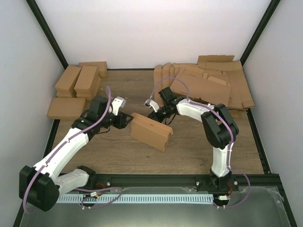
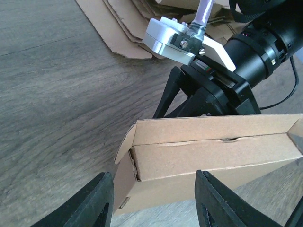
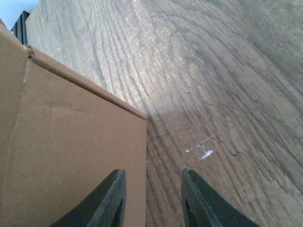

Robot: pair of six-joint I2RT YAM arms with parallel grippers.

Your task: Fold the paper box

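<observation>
Finished narrow boxes (image 1: 78, 80) lie at the far left of the counter (image 1: 118, 158). The left fingers (image 2: 97, 203) stand wide apart around one end of the paper box (image 1: 150, 131) at mid-counter, gripping nothing. The box is already squared up (its end flaps look untucked, so closing remains). The right fingers (image 3: 111, 198) are also spread and empty, beside its edge. Flat sheets (image 1: 213, 85) are piled far right.

free: table front (image 1: 142, 161) | blocked: paper box (image 1: 150, 131) centre | cardboard sheets (image 1: 208, 87) back-right | small boxes (image 1: 78, 82) back-left
</observation>
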